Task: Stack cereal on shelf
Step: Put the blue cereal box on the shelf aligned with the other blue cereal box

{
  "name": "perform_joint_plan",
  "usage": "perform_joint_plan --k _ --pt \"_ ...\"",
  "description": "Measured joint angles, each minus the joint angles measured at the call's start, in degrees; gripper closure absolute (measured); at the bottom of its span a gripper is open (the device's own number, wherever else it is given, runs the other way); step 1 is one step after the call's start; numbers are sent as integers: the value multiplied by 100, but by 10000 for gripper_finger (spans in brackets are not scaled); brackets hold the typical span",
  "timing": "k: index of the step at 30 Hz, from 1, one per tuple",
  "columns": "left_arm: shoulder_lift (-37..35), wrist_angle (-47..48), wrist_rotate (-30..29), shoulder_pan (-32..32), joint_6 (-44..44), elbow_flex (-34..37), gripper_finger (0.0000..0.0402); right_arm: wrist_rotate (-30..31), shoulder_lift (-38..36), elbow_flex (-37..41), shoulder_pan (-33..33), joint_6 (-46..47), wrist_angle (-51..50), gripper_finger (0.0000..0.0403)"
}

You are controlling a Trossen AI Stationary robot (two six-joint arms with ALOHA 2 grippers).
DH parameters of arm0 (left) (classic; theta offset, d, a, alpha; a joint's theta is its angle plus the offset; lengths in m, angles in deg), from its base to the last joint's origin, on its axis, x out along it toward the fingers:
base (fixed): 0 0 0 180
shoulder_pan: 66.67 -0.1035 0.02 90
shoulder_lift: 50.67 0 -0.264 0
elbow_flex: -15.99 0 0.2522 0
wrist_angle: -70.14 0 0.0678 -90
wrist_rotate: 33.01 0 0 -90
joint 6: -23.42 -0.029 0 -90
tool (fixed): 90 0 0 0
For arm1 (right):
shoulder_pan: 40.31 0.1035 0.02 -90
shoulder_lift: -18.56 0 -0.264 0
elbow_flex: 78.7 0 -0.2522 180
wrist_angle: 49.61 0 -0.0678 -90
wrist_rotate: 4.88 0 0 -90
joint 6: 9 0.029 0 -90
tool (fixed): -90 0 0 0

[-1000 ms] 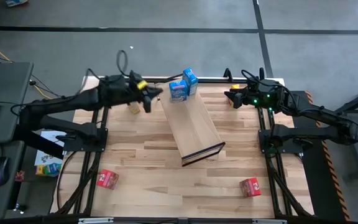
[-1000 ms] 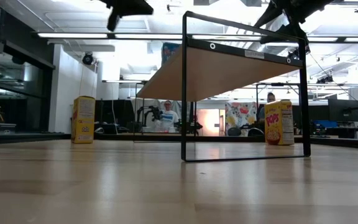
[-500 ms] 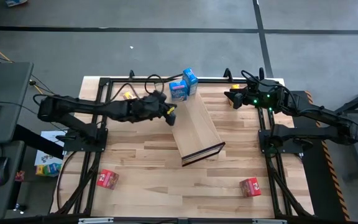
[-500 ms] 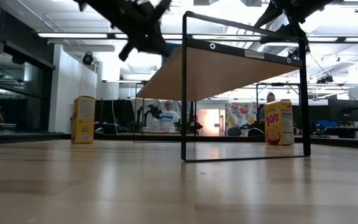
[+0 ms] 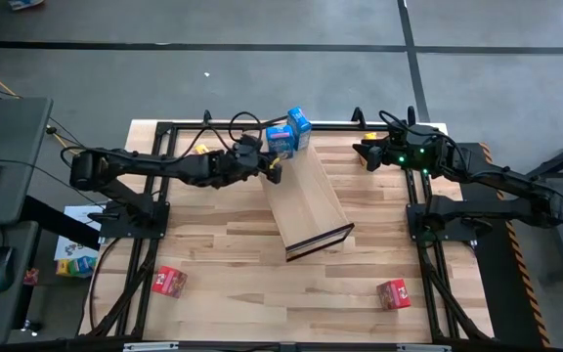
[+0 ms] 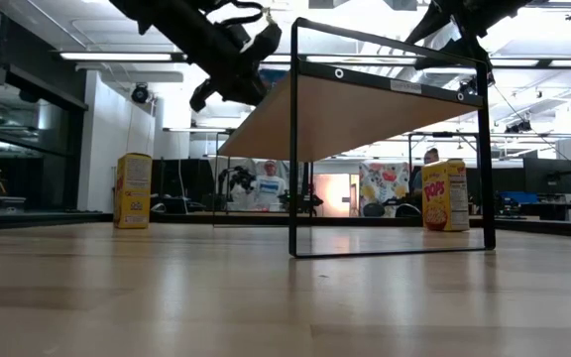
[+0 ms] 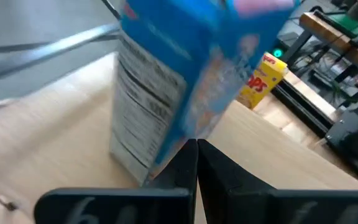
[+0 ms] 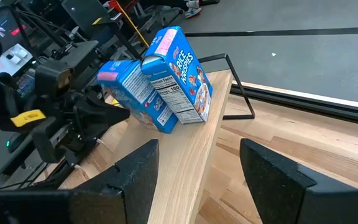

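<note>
Now | left gripper (image 5: 274,168) jaws clenched beside blue cereal box (image 5: 280,142) | right gripper (image 5: 365,154) jaws released

Two cereal boxes (image 5: 289,136) — on shelf (image 5: 306,200)

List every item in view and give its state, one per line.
Two blue cardboard cereal boxes: upright on the shelf, touching.
Tan board shelf: raised on its black frame.
Two red cereal boxes: on the tabletop.
Two yellow cereal boxes: upright on the tabletop.
Left gripper: jaws shut, beside the blue boxes.
Right gripper: jaws open.
</note>
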Motion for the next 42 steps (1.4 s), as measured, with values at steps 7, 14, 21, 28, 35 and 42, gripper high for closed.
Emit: perform_joint_plan --k 7,14,21,28,35,42 --pt "-4 398 7 -196 -186 -1 401 -2 -1 0 0 26 0 185" --pt "4 556 -2 -460 -457 -1 401 -11 0 0 0 26 1 185" --pt "4 481 46 -801 -761 -1 401 -28 0 0 0 26 1 185" --pt "4 121 370 -1146 -1020 -1 401 -77 0 0 2 28 1 185" --pt "-368 357 799 -1452 -1264 -4 401 -210 0 0 0 29 1 185" --pt "-1317 1142 1455 -1480 -938 143 401 -219 -1 0 0 31 1 185"
